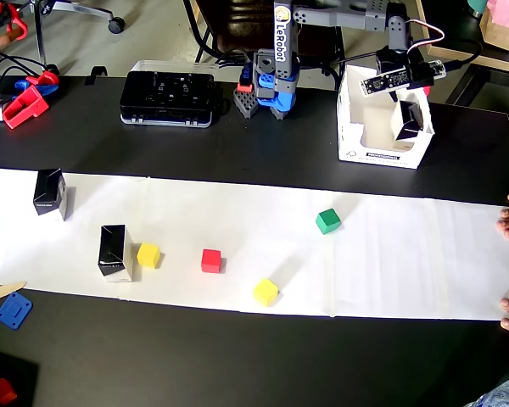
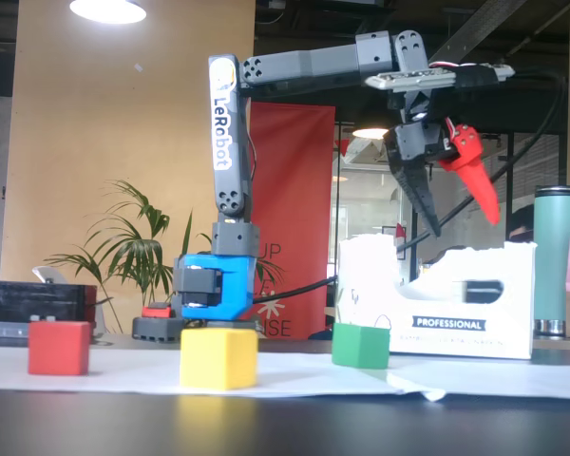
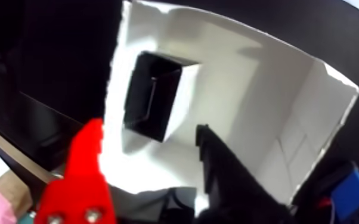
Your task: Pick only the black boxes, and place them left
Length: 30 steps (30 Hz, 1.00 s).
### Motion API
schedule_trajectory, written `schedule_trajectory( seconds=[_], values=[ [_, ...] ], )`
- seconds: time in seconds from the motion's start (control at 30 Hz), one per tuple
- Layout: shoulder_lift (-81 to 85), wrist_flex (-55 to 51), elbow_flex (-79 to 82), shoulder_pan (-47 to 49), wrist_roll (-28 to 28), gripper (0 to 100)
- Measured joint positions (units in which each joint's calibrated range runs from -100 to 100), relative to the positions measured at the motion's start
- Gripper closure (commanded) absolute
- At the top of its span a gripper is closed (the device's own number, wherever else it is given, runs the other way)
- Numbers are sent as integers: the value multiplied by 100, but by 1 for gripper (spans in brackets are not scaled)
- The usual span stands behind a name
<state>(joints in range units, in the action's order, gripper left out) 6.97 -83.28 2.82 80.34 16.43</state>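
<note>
In the wrist view, the red finger point(image 3: 77, 179) and the black finger point(image 3: 229, 173) are seen nearest the lens, spread apart with nothing held between them. Below them a white carton point(image 3: 265, 77), open at the top, is looked into; one black box point(image 3: 155, 95) is seen standing inside it, near one wall, and the rest of the carton floor is bare.

In the fixed view, the gripper point(image 2: 461, 223) is seen hanging above the white carton point(image 2: 437, 304), its jaws parted and pointing down, clear of the rim.

In the overhead view, the same white carton point(image 1: 356, 127) is placed on the dark table point(image 1: 237, 356) at the upper right, beside the arm's base, and a dark box point(image 1: 411, 119) is glimpsed within it under the gripper point(image 1: 403, 97). Two more black boxes are found on the white paper strip point(image 1: 390, 254) at the left: one point(image 1: 49, 192) near the left edge, another point(image 1: 115, 252) just beside a yellow cube point(image 1: 148, 255). A red cube point(image 1: 210, 260), a second yellow cube point(image 1: 265, 292) and a green cube point(image 1: 327, 221) are spread along the strip to the right.
</note>
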Motion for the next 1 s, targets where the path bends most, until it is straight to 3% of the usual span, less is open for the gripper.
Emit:
schedule_trajectory(
  seconds=[0.23,0.43,0.63,1.0],
  values=[
    [0,-169,-53,-563,879,63],
    [213,-169,-415,-2215,2056,63],
    [484,-169,-777,-3950,2803,58],
    [484,-169,-900,-7208,4078,58]
  ],
)
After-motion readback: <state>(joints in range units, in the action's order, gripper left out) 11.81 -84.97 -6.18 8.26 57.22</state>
